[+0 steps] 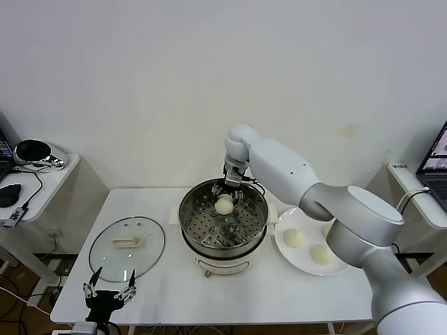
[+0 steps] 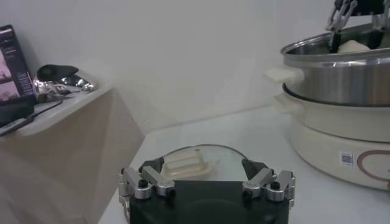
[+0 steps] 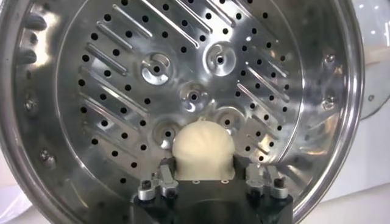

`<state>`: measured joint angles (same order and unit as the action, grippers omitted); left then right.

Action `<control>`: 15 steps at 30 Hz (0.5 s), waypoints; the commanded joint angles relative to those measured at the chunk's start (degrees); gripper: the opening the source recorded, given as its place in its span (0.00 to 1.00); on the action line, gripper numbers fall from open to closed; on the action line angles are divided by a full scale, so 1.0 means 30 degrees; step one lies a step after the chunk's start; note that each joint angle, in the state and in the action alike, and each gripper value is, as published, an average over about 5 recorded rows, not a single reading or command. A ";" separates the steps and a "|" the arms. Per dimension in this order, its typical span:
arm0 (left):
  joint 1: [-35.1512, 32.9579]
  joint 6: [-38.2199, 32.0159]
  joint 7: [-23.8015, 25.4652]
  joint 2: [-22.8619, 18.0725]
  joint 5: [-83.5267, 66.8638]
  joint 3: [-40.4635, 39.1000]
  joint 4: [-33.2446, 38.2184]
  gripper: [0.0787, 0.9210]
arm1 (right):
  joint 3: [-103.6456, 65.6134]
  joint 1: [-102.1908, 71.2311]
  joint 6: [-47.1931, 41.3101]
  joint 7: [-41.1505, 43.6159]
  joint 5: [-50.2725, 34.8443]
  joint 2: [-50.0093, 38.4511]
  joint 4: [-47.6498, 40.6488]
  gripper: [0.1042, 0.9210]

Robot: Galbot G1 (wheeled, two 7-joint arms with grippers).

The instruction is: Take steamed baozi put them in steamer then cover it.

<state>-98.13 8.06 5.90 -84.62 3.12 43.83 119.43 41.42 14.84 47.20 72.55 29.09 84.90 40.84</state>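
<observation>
The right gripper (image 1: 225,199) hangs over the far part of the steamer (image 1: 260,225), jaws opening around one steamed baozi (image 1: 224,204). In the right wrist view this bun (image 3: 203,151) sits between the jaws above the perforated tray (image 3: 122,73); whether it touches the tray cannot be told. No other bun is visible on the tray. Three further baozi (image 1: 294,239) lie on the white plate (image 1: 297,262), just beside the steamer on the robot's right. The third is partly hidden by the right arm.

The left gripper (image 1: 109,293) is parked at the near counter edge, jaws spread and empty, just short of the glass lid (image 1: 105,255), which lies flat on the counter (image 1: 174,286) to the steamer's left.

Handling judgement: the buns appear light, soft and easily dented, with a smooth skin that may stick to the pads. A gentle pinch across the widest part, from the sides, suits them. The lid looks rigid and breakable; its cream handle (image 2: 186,164) at the centre is the sensible hold.

Clearances: the steamer's raised steel rim (image 2: 329,56) is the main obstruction, so the jaws must lift clear of it before crossing to the plate. The tray offers ample open room for the remaining buns. The plate's low rim poses little hindrance.
</observation>
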 commanded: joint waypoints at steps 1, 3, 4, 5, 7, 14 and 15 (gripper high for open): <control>0.0002 -0.0006 0.0011 0.0015 0.0001 -0.0001 -0.0054 0.88 | -0.0336 0.0005 0.0097 0.0518 -0.0227 0.0054 0.0040 0.85; 0.0042 -0.0007 0.0015 0.0024 0.0011 -0.0016 -0.0152 0.88 | -0.0718 0.0192 0.0096 0.1015 -0.0746 -0.0103 0.0236 0.87; 0.0067 -0.0002 0.0020 0.0026 0.0015 -0.0024 -0.0182 0.88 | -0.0833 0.0325 0.0094 0.1210 -0.1157 -0.0249 0.0386 0.88; 0.0096 0.0006 0.0031 0.0026 0.0020 -0.0031 -0.0196 0.88 | -0.0916 0.0513 0.0092 0.1458 -0.1771 -0.0442 0.0576 0.88; 0.0139 0.0023 0.0060 0.0024 0.0028 -0.0039 -0.0184 0.88 | -0.0955 0.0938 0.0084 0.1885 -0.3199 -0.0924 0.0966 0.88; 0.0123 0.0056 0.0152 0.0128 0.0047 -0.0035 -0.0048 0.88 | -0.0568 0.3187 -0.2937 0.2503 -0.7142 -0.3726 0.2383 0.88; 0.0108 0.0056 0.0155 0.0142 0.0046 -0.0041 -0.0031 0.88 | -0.0395 0.3506 -0.3732 0.2489 -0.7643 -0.4252 0.2582 0.88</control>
<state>-97.84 8.18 6.35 -84.14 3.24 43.67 119.40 40.78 21.86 41.03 77.85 13.64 76.32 46.86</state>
